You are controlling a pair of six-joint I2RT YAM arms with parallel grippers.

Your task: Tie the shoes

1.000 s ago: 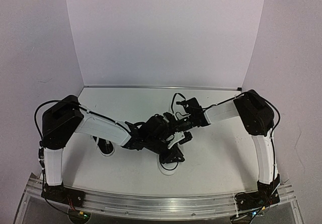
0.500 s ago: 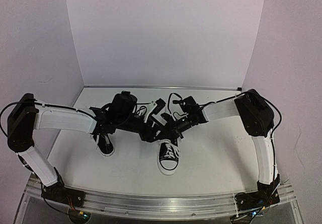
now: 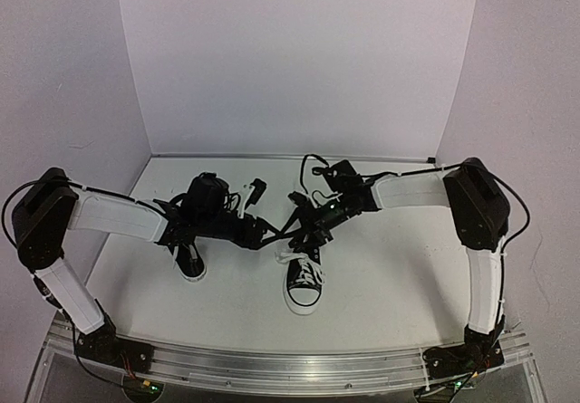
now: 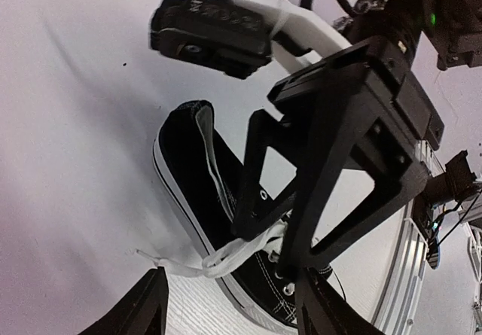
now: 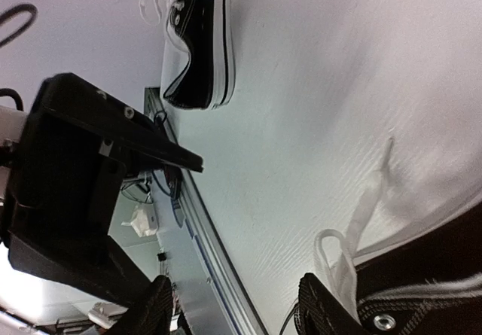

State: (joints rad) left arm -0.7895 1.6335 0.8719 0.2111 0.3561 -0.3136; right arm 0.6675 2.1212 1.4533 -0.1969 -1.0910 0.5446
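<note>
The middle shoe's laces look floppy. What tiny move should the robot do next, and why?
Probably lower the left gripper and pinch the loose lace. The middle shoe is untied, that gripper is open, and the lace shows right in front of it in its wrist view.

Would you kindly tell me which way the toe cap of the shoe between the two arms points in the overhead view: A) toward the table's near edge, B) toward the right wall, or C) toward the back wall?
A: the shoe has its white toe cap at the end closest to the near edge of the table.
</note>
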